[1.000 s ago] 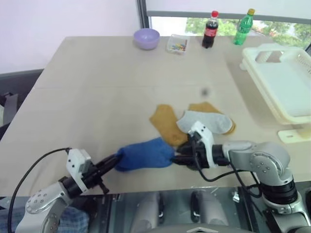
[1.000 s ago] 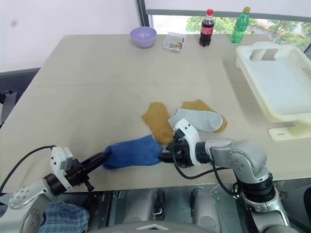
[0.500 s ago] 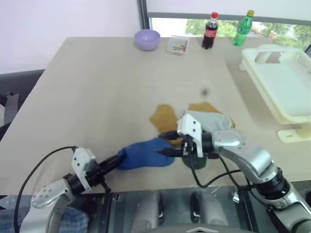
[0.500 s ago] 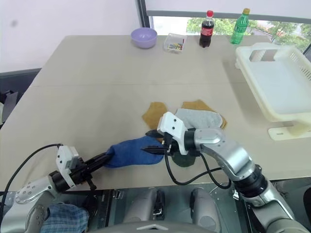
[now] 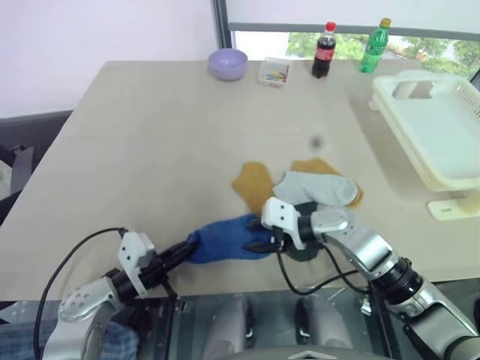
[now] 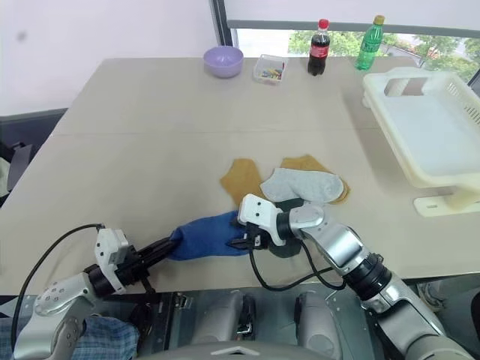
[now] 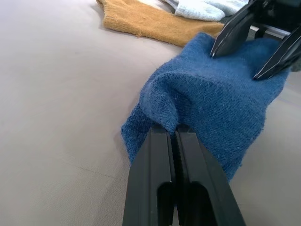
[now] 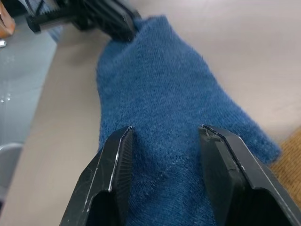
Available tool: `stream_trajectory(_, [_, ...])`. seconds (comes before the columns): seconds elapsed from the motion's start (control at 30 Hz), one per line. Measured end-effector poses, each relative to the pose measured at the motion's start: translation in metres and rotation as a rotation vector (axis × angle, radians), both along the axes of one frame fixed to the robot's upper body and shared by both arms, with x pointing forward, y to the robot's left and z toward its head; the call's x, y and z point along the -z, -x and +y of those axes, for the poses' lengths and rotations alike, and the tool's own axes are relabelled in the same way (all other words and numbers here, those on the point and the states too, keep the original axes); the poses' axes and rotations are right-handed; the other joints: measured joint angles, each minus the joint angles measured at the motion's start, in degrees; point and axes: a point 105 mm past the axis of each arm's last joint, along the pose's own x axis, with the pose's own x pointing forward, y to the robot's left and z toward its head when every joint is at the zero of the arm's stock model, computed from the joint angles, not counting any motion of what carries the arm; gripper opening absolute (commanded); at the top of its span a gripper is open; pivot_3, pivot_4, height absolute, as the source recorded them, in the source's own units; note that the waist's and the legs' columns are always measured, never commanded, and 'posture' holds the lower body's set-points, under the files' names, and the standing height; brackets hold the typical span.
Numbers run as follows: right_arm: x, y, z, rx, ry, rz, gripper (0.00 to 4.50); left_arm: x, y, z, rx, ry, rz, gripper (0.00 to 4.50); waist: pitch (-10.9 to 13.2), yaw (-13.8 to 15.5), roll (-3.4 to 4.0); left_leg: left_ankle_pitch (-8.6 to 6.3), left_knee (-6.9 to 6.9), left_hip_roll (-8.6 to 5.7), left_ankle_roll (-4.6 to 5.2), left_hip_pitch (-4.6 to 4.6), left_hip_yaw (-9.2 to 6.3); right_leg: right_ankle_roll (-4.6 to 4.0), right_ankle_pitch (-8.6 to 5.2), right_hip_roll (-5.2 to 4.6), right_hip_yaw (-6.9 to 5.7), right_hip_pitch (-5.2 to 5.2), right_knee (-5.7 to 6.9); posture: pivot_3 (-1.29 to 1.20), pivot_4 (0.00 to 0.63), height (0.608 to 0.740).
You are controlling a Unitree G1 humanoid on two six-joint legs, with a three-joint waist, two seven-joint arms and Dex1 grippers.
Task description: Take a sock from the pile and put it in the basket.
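Between the two hands on the beige bench (image 5: 150, 150) lies a royal-blue knitted sock (image 5: 225, 238); the left hand (image 7: 175, 136) is clamped on one end, the right hand (image 8: 164, 141) spread over the other; the cream slotted plastic basket (image 5: 420, 150) stands well beyond the right hand.

Both head eyes look forward and down over the long beige table (image 5: 150, 142), sharing almost the whole scene. Each wrist camera sits close, sighting along its fingers from opposite ends of the royal blue knitted sock (image 7: 221, 113).
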Motion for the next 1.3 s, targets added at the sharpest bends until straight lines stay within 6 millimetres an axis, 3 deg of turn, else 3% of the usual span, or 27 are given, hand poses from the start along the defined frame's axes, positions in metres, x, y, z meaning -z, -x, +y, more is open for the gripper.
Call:
stream_trajectory(0.03, [0.001, -0.001, 0.0, -0.002, 0.011, -0.011, 2.24, 0.001, -0.001, 0.001, -0.004, 0.0, 0.0, 0.0, -0.07, 0.01, 0.05, -0.07, 0.0, 0.0, 0.1, 0.1, 0.0, -0.03, -0.02, 0.0, 0.0, 0.09, 0.0, 0.0, 0.15, 0.733])
stream_trajectory(0.13, [0.004, -0.002, 0.001, -0.003, 0.022, -0.02, 2.28, 0.002, -0.002, 0.002, -0.015, 0.016, 0.012, 0.89, -0.13, -0.01, 0.12, -0.16, -0.06, 0.02, 0.17, 0.71, 0.01, -0.19, -0.19, -0.07, -0.04, 0.66, -0.02, 0.0, 0.15, 0.733])
stream_trajectory(0.37, [0.007, -0.004, 0.0, -0.004, 0.036, -0.043, 2.28, 0.0, 0.003, 0.0, 0.004, 0.126, 0.065, 4.29, -0.35, -0.03, 0.29, -0.3, -0.06, 0.04, -0.07, 0.73, -0.03, -0.23, -0.18, -0.14, -0.07, 0.67, 0.0, 0.0, 0.15, 0.733])
stream_trajectory(0.4, [0.007, -0.005, 0.0, -0.005, 0.035, -0.046, 2.28, -0.002, 0.002, 0.001, -0.005, 0.154, 0.064, 4.47, -0.36, -0.04, 0.29, -0.3, -0.06, 0.05, -0.07, 0.73, -0.05, -0.23, -0.18, -0.14, -0.07, 0.67, 0.0, 0.0, 0.15, 0.733])
stream_trajectory(0.5, [0.008, -0.004, 0.001, -0.001, 0.026, -0.043, 2.28, -0.005, 0.0, 0.012, -0.072, 0.212, 0.079, 4.47, -0.4, -0.08, 0.22, -0.29, -0.06, 0.1, -0.07, 0.73, -0.09, -0.25, -0.2, -0.14, -0.11, 0.66, 0.01, 0.0, 0.15, 0.733])
stream_trajectory(0.6, [0.009, -0.005, 0.002, 0.003, 0.026, -0.044, 2.28, -0.002, -0.001, 0.014, -0.052, 0.139, 0.111, 4.47, -0.46, -0.07, 0.3, -0.3, -0.06, 0.08, -0.08, 0.74, -0.07, -0.29, -0.23, -0.09, -0.12, 0.67, 0.03, 0.0, 0.15, 0.733])
stream_trajectory(1.03, [0.016, -0.009, 0.001, 0.028, 0.045, -0.056, 2.28, 0.001, -0.014, -0.004, 0.051, 0.076, 0.339, 4.47, -1.76, 0.11, 1.71, -0.31, -0.1, -0.04, -0.09, 0.87, -0.03, -0.07, -0.37, -0.19, -0.06, 0.73, 0.06, 0.0, 0.15, 0.733])
stream_trajectory(1.3, [0.015, -0.01, 0.001, 0.034, 0.044, -0.06, 2.28, -0.002, -0.015, -0.02, 0.061, 0.253, 0.45, 4.47, -1.85, 0.05, 1.72, -0.31, -0.13, -0.05, -0.08, 0.9, -0.03, -0.07, -0.37, -0.24, -0.02, 0.76, 0.05, 0.0, 0.15, 0.733])
